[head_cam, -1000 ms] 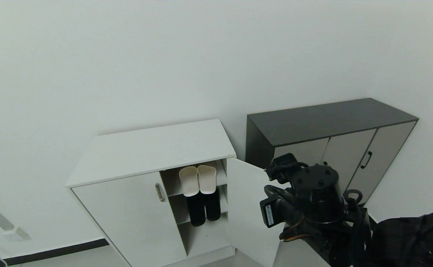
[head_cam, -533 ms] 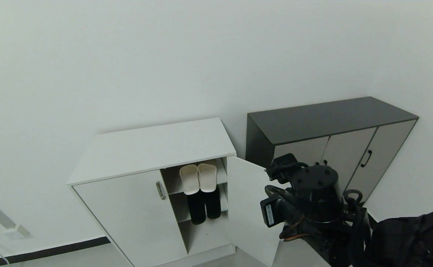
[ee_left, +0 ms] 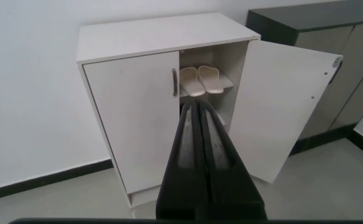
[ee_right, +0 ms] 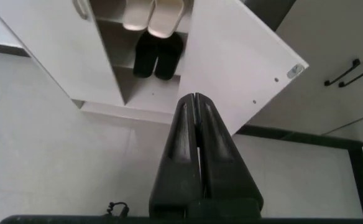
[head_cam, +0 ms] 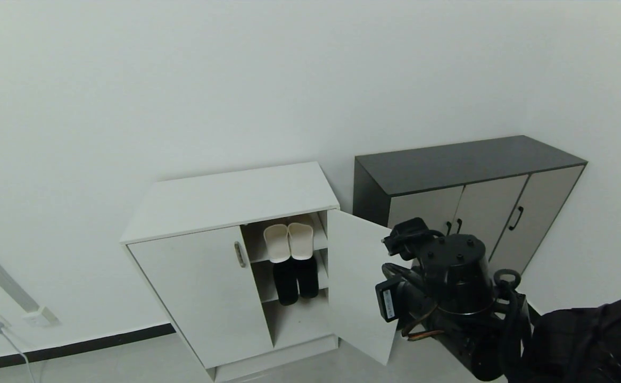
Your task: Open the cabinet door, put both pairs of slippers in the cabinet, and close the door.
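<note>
Left claw (ee_left: 197,104) and right claw (ee_right: 196,98) are clenched, empty; the open cabinet door (head_cam: 361,276) may jam on white slippers (head_cam: 289,242) at the shelf's (head_cam: 259,260) front edge.

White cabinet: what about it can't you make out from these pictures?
- Space behind the closed left door: hidden by that door in every view.
- The black slippers: in the left wrist view, covered by the left gripper.
- Outer face of the open door: turned away from every camera, so any handle there cannot be seen.
</note>
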Controlling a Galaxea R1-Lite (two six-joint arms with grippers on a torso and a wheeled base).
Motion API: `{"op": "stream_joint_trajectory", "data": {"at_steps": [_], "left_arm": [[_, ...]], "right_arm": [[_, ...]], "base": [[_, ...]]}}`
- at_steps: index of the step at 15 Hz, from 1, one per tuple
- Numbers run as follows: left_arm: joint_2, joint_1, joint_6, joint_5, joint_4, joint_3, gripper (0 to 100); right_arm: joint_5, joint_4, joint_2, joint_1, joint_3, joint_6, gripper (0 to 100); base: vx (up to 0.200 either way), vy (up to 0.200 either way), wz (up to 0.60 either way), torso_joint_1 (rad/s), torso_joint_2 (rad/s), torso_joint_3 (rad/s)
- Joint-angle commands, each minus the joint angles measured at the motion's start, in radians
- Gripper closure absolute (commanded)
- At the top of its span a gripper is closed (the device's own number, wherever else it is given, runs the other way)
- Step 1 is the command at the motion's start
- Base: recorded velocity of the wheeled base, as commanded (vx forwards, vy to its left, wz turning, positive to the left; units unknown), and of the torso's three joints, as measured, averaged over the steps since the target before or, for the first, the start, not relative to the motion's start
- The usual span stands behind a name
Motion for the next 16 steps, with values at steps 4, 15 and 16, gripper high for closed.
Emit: {"op": "stream_joint_trajectory", "data": {"at_steps": [4,15,16], "left_arm": [[0.001,0.000,0.000,0.000,-0.001,0.000,100],[0.001,-0.002,-0.002,0.001,-0.001,0.000,100],[0.001,0.000,0.000,0.001,-0.001,0.000,100]], "right_arm": [[0.055,-0.001,0.048,-0.126,-0.063,0.010,100],[0.267,-0.045,0.317,-0.423,-0.303,0.075,100],[0.285,-0.061,0.361,-0.450,-0.360,0.076,100]], "base": [[0.000,0.000,0.00,0.000,0.00,0.000],[0.000,0.000,0.00,0.000,0.00,0.000],[0.000,0.000,0.00,0.000,0.00,0.000]]}}
